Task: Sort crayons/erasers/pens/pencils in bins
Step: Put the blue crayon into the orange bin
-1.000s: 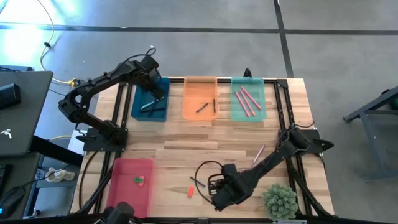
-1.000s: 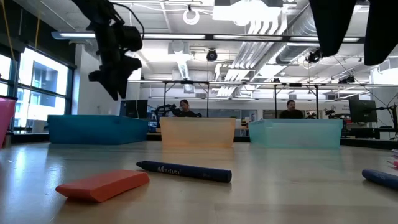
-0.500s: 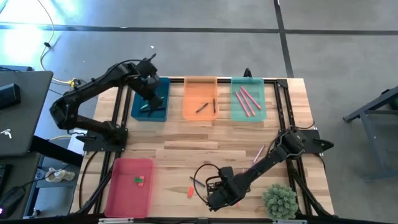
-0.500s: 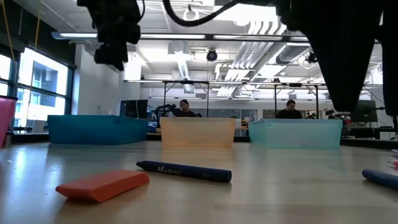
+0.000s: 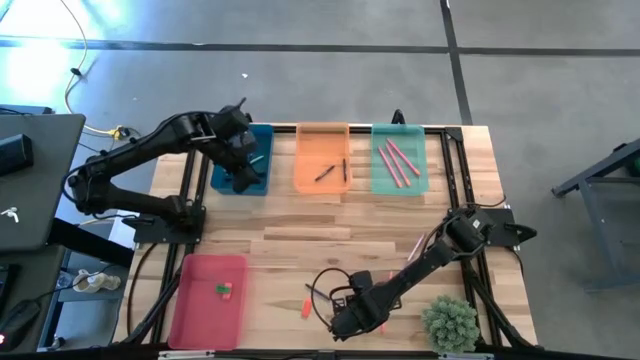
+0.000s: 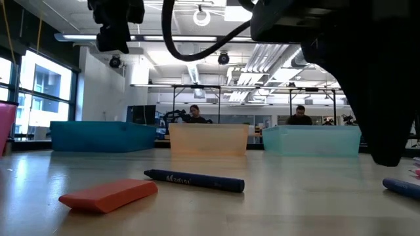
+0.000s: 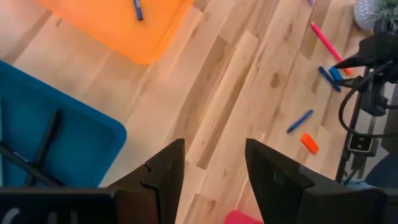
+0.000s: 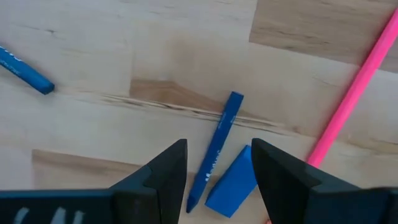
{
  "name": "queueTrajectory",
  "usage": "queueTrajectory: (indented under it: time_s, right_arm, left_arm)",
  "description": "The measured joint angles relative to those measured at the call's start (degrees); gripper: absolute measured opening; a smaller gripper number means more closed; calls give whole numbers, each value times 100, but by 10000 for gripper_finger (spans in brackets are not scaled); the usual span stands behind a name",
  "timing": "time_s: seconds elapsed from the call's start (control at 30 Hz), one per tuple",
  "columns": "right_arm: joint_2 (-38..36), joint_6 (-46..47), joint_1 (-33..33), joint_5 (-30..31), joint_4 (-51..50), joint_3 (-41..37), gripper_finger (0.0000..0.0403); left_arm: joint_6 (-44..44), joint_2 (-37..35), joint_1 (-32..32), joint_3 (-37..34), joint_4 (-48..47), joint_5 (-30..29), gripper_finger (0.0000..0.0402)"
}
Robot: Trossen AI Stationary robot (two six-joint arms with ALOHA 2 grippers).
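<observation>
Four bins sit on the table: teal (image 5: 255, 175) with pens (image 7: 46, 140), orange (image 5: 322, 158) with dark crayons, mint (image 5: 400, 160) with pink-red pencils, and pink-red (image 5: 210, 298) with small erasers (image 5: 225, 291). My left gripper (image 7: 212, 149) hangs open and empty over the teal bin's near edge. My right gripper (image 8: 217, 152) points down near the front edge. It is open above a blue crayon (image 8: 216, 149) and a blue eraser (image 8: 231, 182), both flat on the wood. An orange eraser (image 6: 108, 195) and another blue crayon (image 6: 193, 180) lie loose nearby.
A pink pencil (image 8: 351, 93) lies just beside the blue eraser, and a second one (image 5: 416, 246) lies farther right. A green plant (image 5: 450, 322) stands at the near right corner. Bare wood stretches across the table's middle. Black frame rails run along both sides.
My left gripper has risen and drawn back toward the near edge, from over the teal bin's middle to its near rim, tipping less steeply. My right gripper has sunk toward the crayon at the front edge. The loose things on the table have stayed put.
</observation>
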Motion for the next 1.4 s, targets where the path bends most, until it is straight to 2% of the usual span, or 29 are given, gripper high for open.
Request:
queueTrajectory:
  time_s: [0.23,0.43,0.57,0.77,0.83,1.23,1.4]
  right_arm:
    - [-31,65,-2,-170,850,-606,172]
    - [-39,-76,-81,-256,876,-647,157]
    - [-33,-220,-163,-445,935,-647,118]
    - [-22,-221,-220,-457,951,-651,22]
    - [-22,-222,-227,-455,915,-651,8]
    - [-63,-398,-229,-373,934,-668,4]
    - [-259,-410,-254,235,923,-706,3]
  left_arm:
    - [-60,2,-189,0,5,-4,156]
    - [-158,2,-252,0,7,-16,156]
    - [-212,2,-251,0,9,-24,156]
    - [-208,2,-251,-2,7,-45,156]
    - [-206,2,-251,-2,7,-48,156]
    - [-148,4,-251,-2,-2,-48,156]
    - [-145,4,-251,-2,-11,-68,156]
